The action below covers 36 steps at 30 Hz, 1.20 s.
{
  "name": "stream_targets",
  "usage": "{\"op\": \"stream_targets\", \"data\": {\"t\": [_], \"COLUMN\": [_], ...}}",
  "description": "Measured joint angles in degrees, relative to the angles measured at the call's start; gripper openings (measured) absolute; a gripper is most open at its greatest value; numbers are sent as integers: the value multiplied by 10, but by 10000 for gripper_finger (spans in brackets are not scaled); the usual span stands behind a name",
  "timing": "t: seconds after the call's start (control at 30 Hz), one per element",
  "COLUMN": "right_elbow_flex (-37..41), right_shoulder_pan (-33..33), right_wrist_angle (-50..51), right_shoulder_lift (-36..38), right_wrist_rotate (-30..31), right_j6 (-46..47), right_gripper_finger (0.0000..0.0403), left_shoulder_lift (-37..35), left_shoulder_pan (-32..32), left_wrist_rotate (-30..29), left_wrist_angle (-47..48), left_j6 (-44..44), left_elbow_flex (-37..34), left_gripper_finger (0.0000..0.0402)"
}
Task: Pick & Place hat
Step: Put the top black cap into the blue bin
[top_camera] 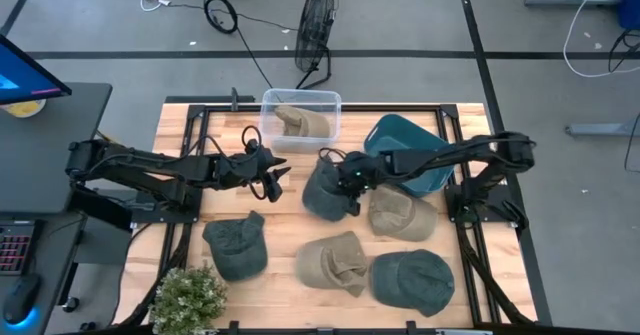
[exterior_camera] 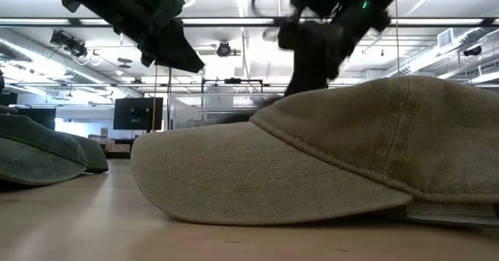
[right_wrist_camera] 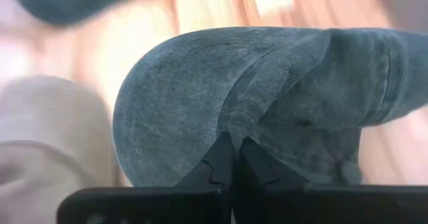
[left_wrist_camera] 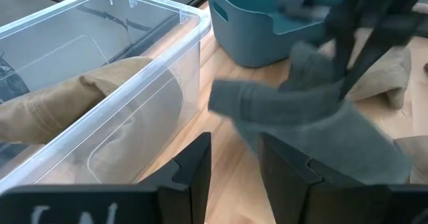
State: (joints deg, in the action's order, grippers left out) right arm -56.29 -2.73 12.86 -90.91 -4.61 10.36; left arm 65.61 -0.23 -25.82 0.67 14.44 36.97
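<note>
Now the right gripper [top_camera: 343, 176] pinches a dark grey-green cap [top_camera: 322, 190], its fingers [right_wrist_camera: 221, 162] pressed together on the fabric, and the cap hangs just beside the clear plastic bin [top_camera: 300, 115], on the side toward the wooden table's [top_camera: 280, 230] middle. That bin already holds a tan cap [top_camera: 303, 121]. The left gripper [top_camera: 272, 178] hovers near the bin too, on the hanging cap's other side, fingers [left_wrist_camera: 194, 170] spread with nothing between them. A teal tub [top_camera: 405, 153] stands beside the bin. Farther from the bin lie a khaki cap [top_camera: 400, 213], another tan cap [top_camera: 333, 263], and two dark ones [top_camera: 236, 247] [top_camera: 412, 280]. A small green plant [top_camera: 187, 297] sits at the table's corner, well apart from the bin.
</note>
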Motion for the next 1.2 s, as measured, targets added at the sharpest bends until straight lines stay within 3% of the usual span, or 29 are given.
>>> {"op": "stream_targets", "data": {"t": [0.23, 0.43, 0.63, 0.87, 1.2], "right_elbow_flex": [0, 0, 0, 0, 1], "right_shoulder_pan": [30, 45, 42, 36, -9], "right_wrist_angle": [38, 139, 287, 412, 455], "right_shoulder_lift": [139, 244, 294, 278, 195], "right_wrist_rotate": [94, 262, 422, 436, 486], "right_j6": [-39, -46, 23, 121, 202], "right_gripper_finger": [4, 4, 3, 2, 2], "left_shoulder_lift": [0, 0, 0, 0, 0], "left_shoulder_pan": [0, 0, 0, 0, 0], "left_wrist_rotate": [0, 0, 0, 0, 0], "left_wrist_angle": [0, 1, 1, 0, 0], "left_j6": [12, 18, 19, 19, 19], "left_elbow_flex": [0, 0, 0, 0, 0], "left_gripper_finger": [126, 126, 126, 126, 126]}}
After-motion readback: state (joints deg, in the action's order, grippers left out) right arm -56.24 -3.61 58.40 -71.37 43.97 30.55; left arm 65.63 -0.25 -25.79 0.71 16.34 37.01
